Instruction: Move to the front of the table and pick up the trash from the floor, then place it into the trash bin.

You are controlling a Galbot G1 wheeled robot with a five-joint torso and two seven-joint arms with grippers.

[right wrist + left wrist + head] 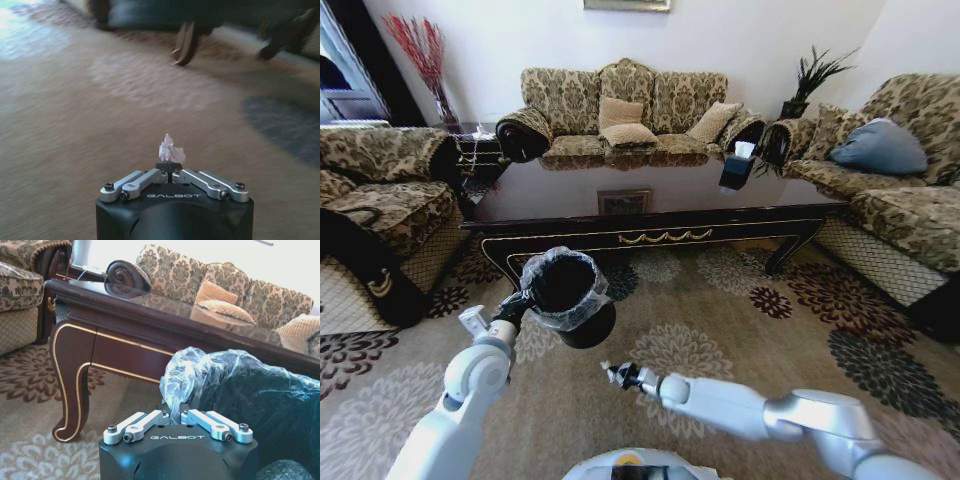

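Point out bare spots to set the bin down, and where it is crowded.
Open carpet lies between the table and the arms, and right of the right gripper, shut on a crumpled wrapper. The tabletop is bare left of the tissue box. It is crowded where the left gripper holds the trash bin.

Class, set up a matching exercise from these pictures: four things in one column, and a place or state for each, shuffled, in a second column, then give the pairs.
Things:
1. trash bin
2. crumpled wrapper
3. tissue box
4. blue cushion

Places or states:
A. on the sofa at the right
B. pinched in the right end effector
C. on the table
D. held off the carpet by the left end effector

Pairs: 1-D, 2-B, 3-C, 4-A
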